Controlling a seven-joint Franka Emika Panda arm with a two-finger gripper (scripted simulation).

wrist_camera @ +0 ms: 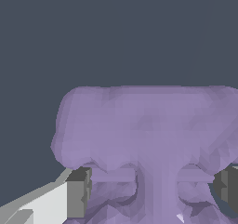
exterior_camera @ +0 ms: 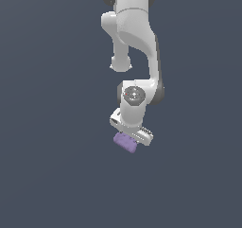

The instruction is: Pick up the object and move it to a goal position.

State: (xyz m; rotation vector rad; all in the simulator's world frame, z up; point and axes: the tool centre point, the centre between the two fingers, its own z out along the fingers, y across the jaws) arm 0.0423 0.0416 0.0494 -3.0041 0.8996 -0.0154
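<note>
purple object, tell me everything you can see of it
The purple object is a small lavender block with rounded, bumpy, notched edges and a matte, faceted surface. In the wrist view it fills the space between the two grey fingertips, which sit at its two sides. In the exterior view it sits tilted just under the white gripper, partly hidden by it. Whether it rests on anything below cannot be told.
</note>
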